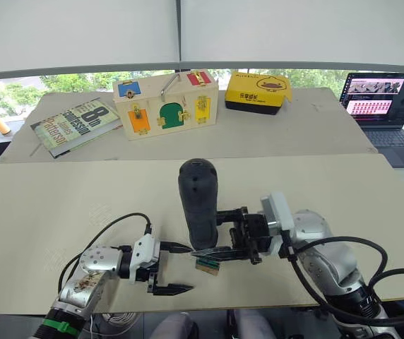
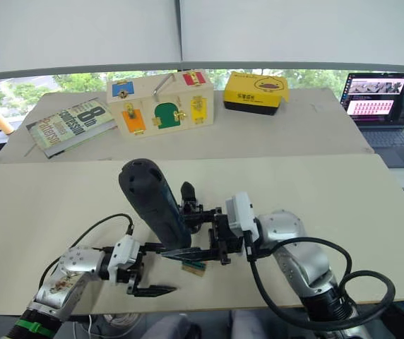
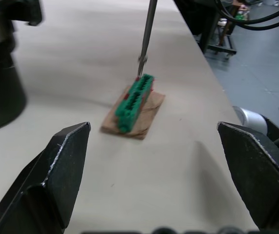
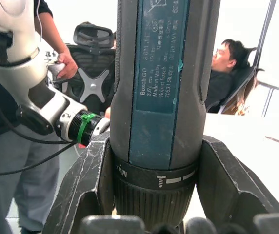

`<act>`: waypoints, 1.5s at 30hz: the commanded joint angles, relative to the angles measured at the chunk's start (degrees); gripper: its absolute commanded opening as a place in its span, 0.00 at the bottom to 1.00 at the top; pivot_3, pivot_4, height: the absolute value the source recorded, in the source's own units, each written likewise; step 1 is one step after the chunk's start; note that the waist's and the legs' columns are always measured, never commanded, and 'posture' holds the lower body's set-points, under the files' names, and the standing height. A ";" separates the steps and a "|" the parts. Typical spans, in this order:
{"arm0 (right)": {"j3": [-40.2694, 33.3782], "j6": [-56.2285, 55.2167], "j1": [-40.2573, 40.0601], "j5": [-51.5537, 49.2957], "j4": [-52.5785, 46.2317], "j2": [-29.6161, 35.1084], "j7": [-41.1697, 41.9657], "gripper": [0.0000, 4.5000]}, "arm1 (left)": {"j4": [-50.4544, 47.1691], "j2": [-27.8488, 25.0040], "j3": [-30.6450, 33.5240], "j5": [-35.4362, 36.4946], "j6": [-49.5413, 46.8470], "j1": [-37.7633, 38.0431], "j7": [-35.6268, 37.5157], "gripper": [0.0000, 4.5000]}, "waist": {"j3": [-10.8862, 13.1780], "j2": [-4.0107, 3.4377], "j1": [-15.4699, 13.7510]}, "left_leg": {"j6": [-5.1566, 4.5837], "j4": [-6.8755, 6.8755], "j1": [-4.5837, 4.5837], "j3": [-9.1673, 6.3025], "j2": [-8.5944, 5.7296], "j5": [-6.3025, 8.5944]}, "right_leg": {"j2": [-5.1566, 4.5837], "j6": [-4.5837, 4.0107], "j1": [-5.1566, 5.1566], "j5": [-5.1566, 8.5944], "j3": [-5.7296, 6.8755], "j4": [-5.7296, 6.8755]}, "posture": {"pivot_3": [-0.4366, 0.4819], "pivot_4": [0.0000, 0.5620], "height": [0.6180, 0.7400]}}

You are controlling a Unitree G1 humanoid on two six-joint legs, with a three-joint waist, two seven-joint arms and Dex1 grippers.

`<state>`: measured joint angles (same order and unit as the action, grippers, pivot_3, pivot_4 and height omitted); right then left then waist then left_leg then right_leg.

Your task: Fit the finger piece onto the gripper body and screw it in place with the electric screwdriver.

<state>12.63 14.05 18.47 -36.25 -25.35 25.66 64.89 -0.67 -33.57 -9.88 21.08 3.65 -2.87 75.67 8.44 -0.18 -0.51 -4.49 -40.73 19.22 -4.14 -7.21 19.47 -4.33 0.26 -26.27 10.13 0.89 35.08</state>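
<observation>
The electric screwdriver (image 1: 198, 201), a thick black cylinder, is held upright above the table with its collar end (image 4: 154, 187) down. My right gripper (image 1: 205, 233) is shut on its lower part. My left gripper (image 1: 188, 267) hovers open just left of it, near the table's front edge, holding nothing. Ahead of the left gripper's fingers (image 3: 61, 161) lies a small green-and-tan rectangle (image 3: 135, 102). A black pointed tip (image 2: 188, 191) pokes up behind the screwdriver. I cannot tell whether it belongs to the gripper body. The finger piece is in view.
On the far table stand a wooden latch box (image 1: 165, 104), a book (image 1: 75, 126) and a yellow box (image 1: 258, 92). A laptop (image 1: 382, 99) sits at the right. People sit behind me. Bare tabletop (image 1: 61, 205) spreads to the left.
</observation>
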 commanded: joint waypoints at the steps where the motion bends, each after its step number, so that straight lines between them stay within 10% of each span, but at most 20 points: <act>1: -2.59 1.08 1.96 -3.83 -4.22 0.07 -1.04 0.43 | -3.09 -0.72 2.69 3.11 -0.38 0.46 -0.15 0.98 | 0.00 0.00 0.00 | 0.00 0.00 0.00 0.00 0.00 0.00 | 0.00 0.00 0.00 0.00 0.00 0.00 | 0.48 0.27 1.00; 27: -15.08 11.39 8.87 -17.80 -10.04 5.63 -10.93 0.43 | -15.12 -8.92 17.56 21.19 -20.84 -2.58 -2.59 0.98 | 0.12 0.11 0.01 | 0.01 0.02 0.02 0.00 0.01 0.00 | 0.01 -0.01 -0.02 0.00 0.04 -0.01 | 0.48 0.27 1.00; 45: -15.07 12.84 12.10 -18.54 -8.78 5.85 -12.64 0.43 | 3.41 3.20 5.56 -3.17 -4.57 -9.58 -12.64 0.98 | 0.14 0.15 -0.17 | 0.01 -0.01 0.07 0.00 -0.02 0.00 | -0.03 0.00 -0.02 0.00 0.06 -0.05 | 0.48 0.27 1.00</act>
<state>-0.99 27.29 29.10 -53.19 -33.02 31.59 52.34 2.70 -31.42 -3.37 19.02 -2.81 -11.56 64.03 8.58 -0.03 -0.68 -4.49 -40.74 19.29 -4.14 -7.23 19.47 -4.36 0.25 -26.28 10.13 0.93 35.04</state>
